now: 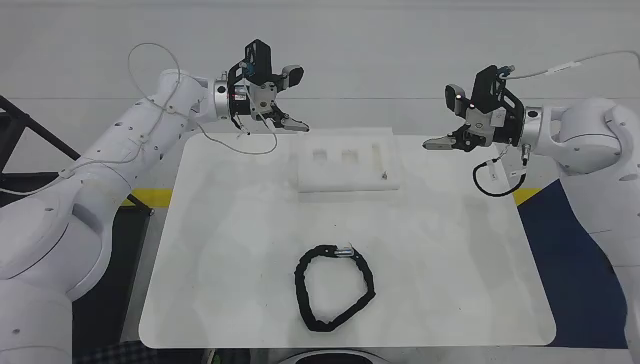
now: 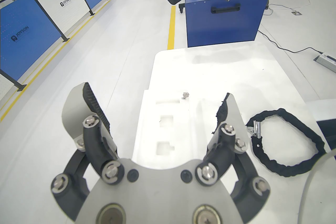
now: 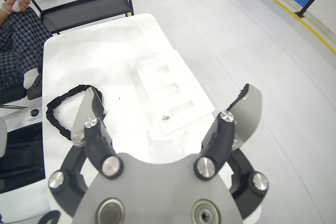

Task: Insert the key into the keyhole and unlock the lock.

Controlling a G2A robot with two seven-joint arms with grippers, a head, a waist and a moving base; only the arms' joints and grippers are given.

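Key (image 3: 165, 118), small and of silver metal, is lying untouched while both claws are hanging released. The left gripper (image 2: 157, 100) is hovering near the table's far edge off one end of the tray, its jaws spread wide with nothing between them. The right gripper (image 3: 168, 92) is hovering off the other end, likewise spread and empty.

Between them, the white foam tray (image 1: 330, 179) is sitting on the white rounded table (image 1: 200, 294). The key is resting flat on the tray's top face, just beside the end of the long slot, at the right gripper's end. The tray is carrying three recesses, one long and two squarish, and all three are looking empty. Nearer the robot, well apart from the tray, the black fabric-sleeved chain lock (image 1: 301, 286) is lying in a loop, its silver cylinder (image 1: 343, 252) on the side nearest the tray.

Trouble is probably waiting at the pick. A thin key lying flat is giving the broad pads little to pinch, so they could be nudging it into the slot or off the tray's edge. The loose lock is also likely going to swivel under the key unless the other claw is steadying it. Where the keyhole is pointing cannot be told.
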